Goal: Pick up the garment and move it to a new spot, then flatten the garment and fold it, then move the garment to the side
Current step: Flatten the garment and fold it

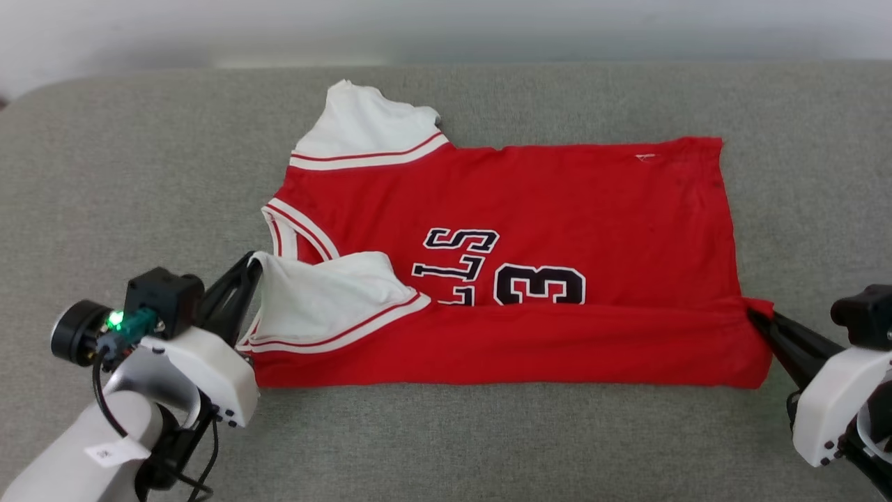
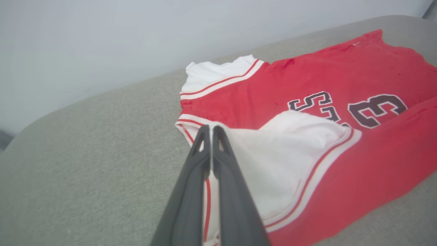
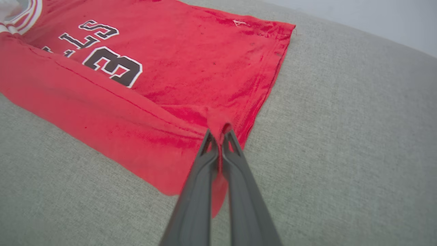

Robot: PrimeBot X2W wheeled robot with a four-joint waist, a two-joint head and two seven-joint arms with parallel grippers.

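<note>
Garment (image 1: 557,202) pinched; left gripper (image 1: 252,265), right gripper (image 1: 754,318).

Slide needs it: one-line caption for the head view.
Mid-fold: left gripper and right gripper pinch the near flap of the garment.

I see the garment (image 1: 557,202) as soft, matt cloth. The counter (image 1: 488,432) wears coarse grey woven fabric. The dark fingers (image 2: 189,194) look like smooth matt plastic, though I can't be sure.
</note>
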